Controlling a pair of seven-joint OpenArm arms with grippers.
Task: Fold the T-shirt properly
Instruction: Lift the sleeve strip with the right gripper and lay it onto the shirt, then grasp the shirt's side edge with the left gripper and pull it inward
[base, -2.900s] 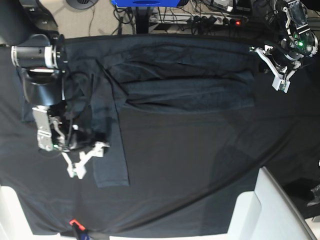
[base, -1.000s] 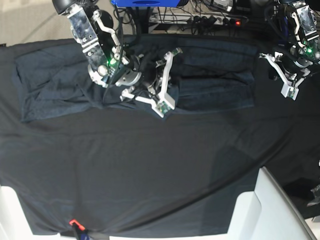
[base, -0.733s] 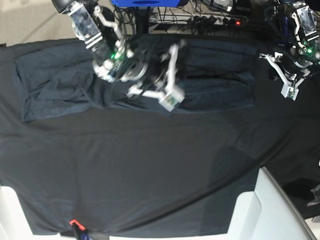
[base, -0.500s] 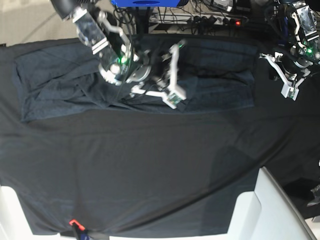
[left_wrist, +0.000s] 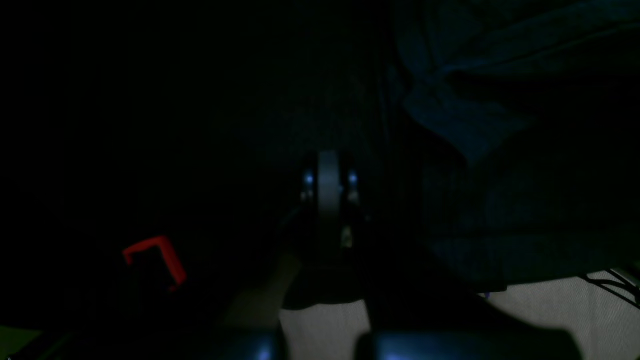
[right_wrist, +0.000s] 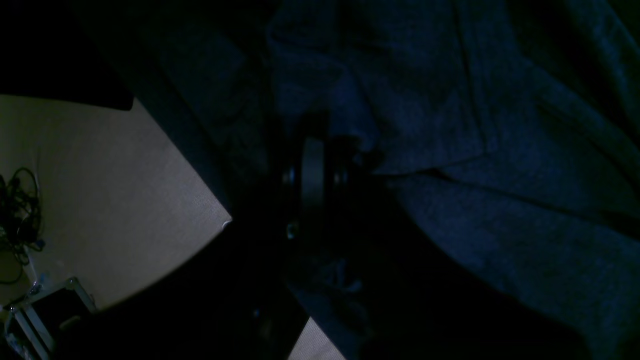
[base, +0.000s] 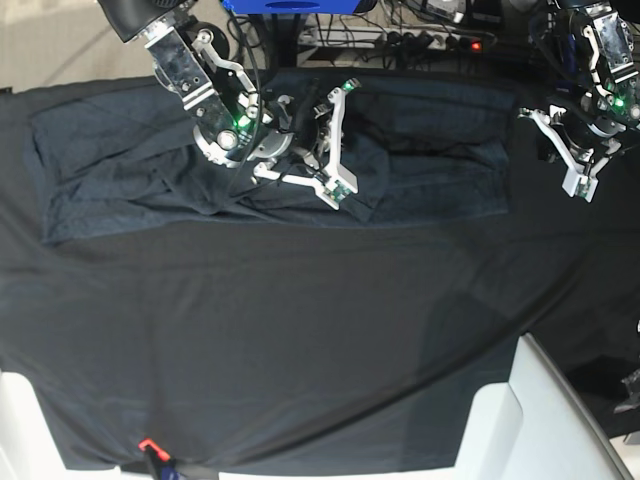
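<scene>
The T-shirt lies as a long creased blue-grey band along the back of the table, from the far left to right of centre. My right gripper hovers over its middle, white fingers almost shut. The right wrist view is dark and shows shirt folds close below. My left gripper is shut and empty just past the shirt's right edge. The left wrist view shows a shirt corner at the upper right.
The black tablecloth covers the whole table. A white object stands at the front right corner. A red marker sits at the front edge, and also shows in the left wrist view. Cables and a power strip lie behind the table.
The right arm went from the front left to the back, over the shirt's middle. The shirt strip that reached toward the front now lies in the back band. The left arm barely moved.
</scene>
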